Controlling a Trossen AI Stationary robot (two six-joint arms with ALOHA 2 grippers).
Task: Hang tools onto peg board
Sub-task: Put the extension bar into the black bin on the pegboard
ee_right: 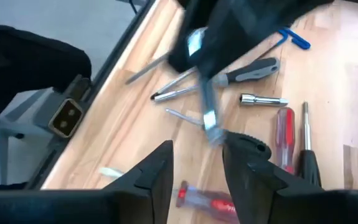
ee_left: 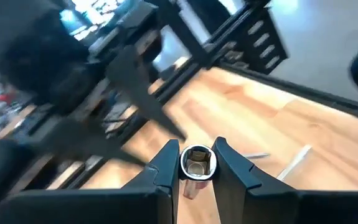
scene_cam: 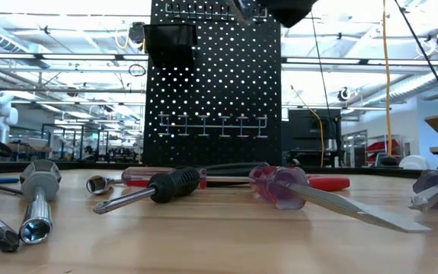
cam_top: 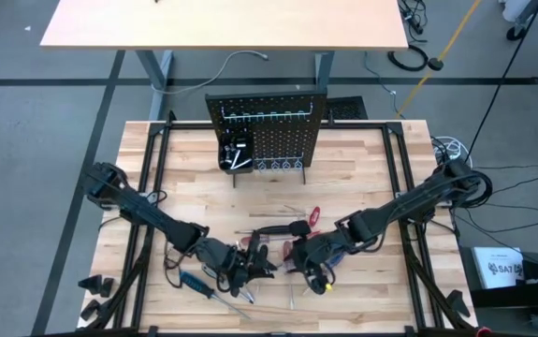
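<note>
High view: both arms reach to the table's near middle, where the tools (cam_top: 250, 245) lie scattered. The left gripper (cam_top: 250, 265) and right gripper (cam_top: 308, 257) are close together, prob. a handover. The peg board (cam_top: 267, 131) stands upright at the far edge, well apart, w/ hooks in rows.

Low view: screwdrivers lie on the wood in front of the board; no tool visibly hangs on the hooks.

Left wrist view: the fingers are clamped on a silvery socket tool (ee_left: 197, 163), its open end facing the camera.

Right wrist view: the fingers stand apart w/ nothing between; the silvery tool hangs just beyond them, so I judge it was let go.
</note>
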